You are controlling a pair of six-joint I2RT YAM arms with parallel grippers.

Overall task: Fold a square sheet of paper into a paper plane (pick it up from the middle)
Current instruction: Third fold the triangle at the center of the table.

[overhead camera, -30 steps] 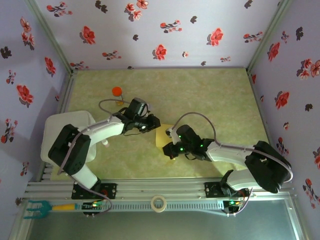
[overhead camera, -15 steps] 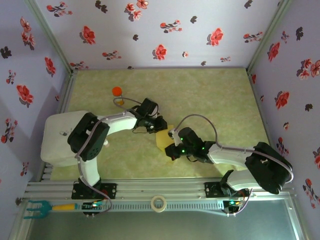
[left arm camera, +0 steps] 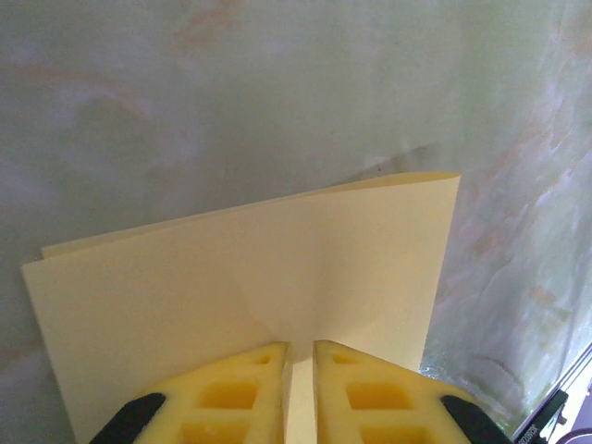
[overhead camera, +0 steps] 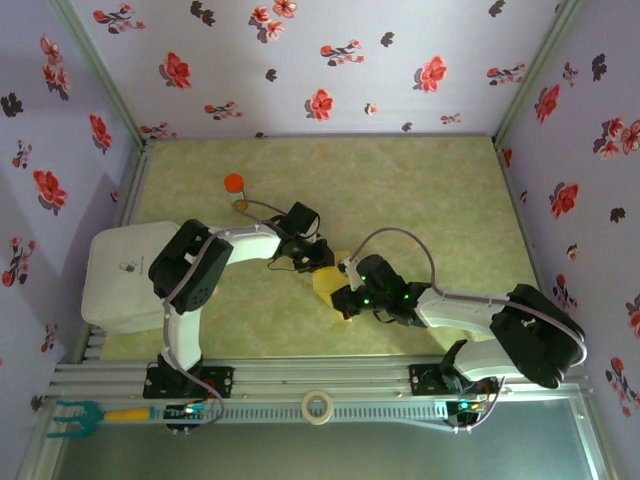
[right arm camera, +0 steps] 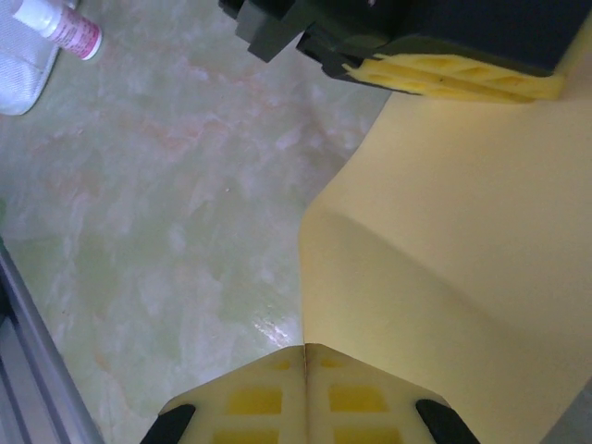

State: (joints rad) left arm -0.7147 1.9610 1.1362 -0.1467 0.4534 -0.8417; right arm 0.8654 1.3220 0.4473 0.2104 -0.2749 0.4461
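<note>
The square sheet of paper is yellow, folded over, and held up off the table between both arms. My left gripper pinches its far edge. In the left wrist view the fingertips are almost together on the paper, which shows two layers. My right gripper is shut on the near edge. In the right wrist view its jaws meet on the curved sheet, and the left gripper's yellow fingers hold the top. No finished paper plane is in view.
A small orange-capped bottle stands at the back left, and a white one with a pink label is in the right wrist view. A white box sits at the left edge. A tape roll and a teal tool lie on the front rail.
My left arm has swung right and folded its elbow, bringing its gripper onto the sheet's far edge. The right gripper has stayed shut on the paper, shifting slightly.
</note>
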